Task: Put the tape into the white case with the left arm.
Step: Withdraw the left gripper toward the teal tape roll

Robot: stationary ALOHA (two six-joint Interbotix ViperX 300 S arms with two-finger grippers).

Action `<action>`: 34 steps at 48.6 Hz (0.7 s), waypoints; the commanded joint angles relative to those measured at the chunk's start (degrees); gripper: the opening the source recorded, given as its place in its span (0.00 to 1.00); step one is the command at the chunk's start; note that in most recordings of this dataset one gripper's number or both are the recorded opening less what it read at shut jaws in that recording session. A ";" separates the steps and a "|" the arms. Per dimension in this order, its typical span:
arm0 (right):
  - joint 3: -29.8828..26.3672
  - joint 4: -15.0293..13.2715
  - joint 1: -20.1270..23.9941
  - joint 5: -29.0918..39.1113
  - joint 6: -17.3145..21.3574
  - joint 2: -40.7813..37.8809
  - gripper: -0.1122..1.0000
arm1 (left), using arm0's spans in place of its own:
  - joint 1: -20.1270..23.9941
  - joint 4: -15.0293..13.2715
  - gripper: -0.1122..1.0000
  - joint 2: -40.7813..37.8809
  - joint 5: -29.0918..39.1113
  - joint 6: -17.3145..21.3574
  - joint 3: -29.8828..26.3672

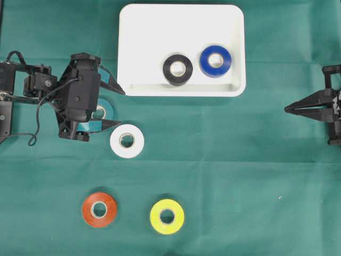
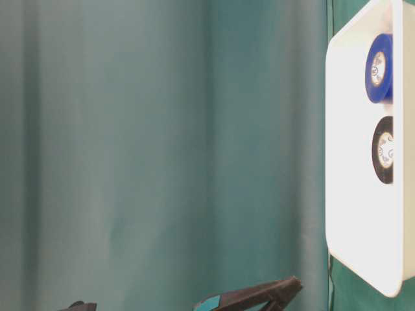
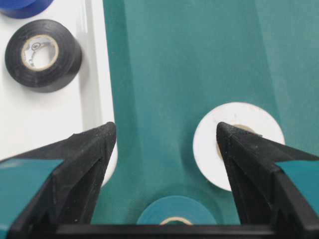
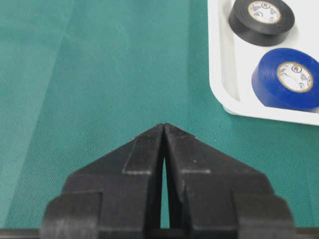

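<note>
over the green cloth [image 1: 240, 160] left of centre, your left gripper [image 1: 118, 108] stands wide open and holds nothing; a teal tape roll [image 1: 104, 111] lies partly under it, and a white tape roll [image 1: 127, 141] lies just beyond its tips. your shallow white rectangular plastic case [image 1: 154, 32] holds a black roll [image 1: 178, 69] and a blue roll [image 1: 215, 61]. your right gripper [image 1: 287, 109] is closed, empty.

One camera looks straight down on the green cloth tabletop [image 1: 224, 160]; both wrist cameras look closely past their end effectors, sharing the shallow white rectangular plastic case [image 3: 94, 74].
</note>
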State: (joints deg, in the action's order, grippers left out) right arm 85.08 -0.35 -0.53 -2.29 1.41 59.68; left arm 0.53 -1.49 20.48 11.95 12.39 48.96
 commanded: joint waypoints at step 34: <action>-0.70 -0.09 0.00 -0.26 0.09 -0.26 0.02 | -3.87 -0.18 0.83 0.00 9.14 -4.57 0.44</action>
State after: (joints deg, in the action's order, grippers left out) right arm 85.08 -0.35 -0.53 -2.29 1.41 59.68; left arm -2.99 -1.49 20.13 18.90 9.32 50.01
